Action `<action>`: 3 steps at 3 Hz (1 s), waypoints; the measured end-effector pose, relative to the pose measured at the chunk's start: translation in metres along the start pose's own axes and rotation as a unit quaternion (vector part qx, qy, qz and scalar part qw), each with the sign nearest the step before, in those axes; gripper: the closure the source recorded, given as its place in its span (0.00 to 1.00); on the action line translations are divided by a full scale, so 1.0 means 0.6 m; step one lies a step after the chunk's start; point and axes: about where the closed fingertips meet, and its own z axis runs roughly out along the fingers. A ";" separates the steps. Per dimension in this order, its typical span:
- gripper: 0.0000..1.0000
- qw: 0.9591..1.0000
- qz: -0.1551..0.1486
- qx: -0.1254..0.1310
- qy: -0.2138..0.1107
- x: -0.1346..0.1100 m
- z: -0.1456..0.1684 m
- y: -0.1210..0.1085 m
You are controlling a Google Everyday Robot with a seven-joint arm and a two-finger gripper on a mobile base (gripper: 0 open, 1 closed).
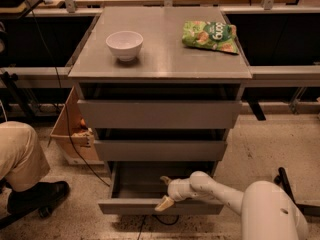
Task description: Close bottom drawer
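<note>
My arm (215, 186) is smooth, white, rounded; behind it a bulky white shell (270, 211); my hand (165, 191), at the bottom drawer (130, 206) front, has two tan fingers (164, 203), spread.

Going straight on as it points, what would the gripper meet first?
Probably the front panel of the grey flat-fronted bottom drawer, at whose top edge the gripper sits; depth is unclear.
</note>
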 end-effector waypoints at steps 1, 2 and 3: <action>0.50 1.000 -0.008 0.010 -0.006 -0.013 -0.010 -0.010; 0.81 1.000 -0.015 0.019 -0.012 -0.025 -0.023 -0.018; 1.00 1.000 -0.015 0.021 -0.013 -0.026 -0.025 -0.020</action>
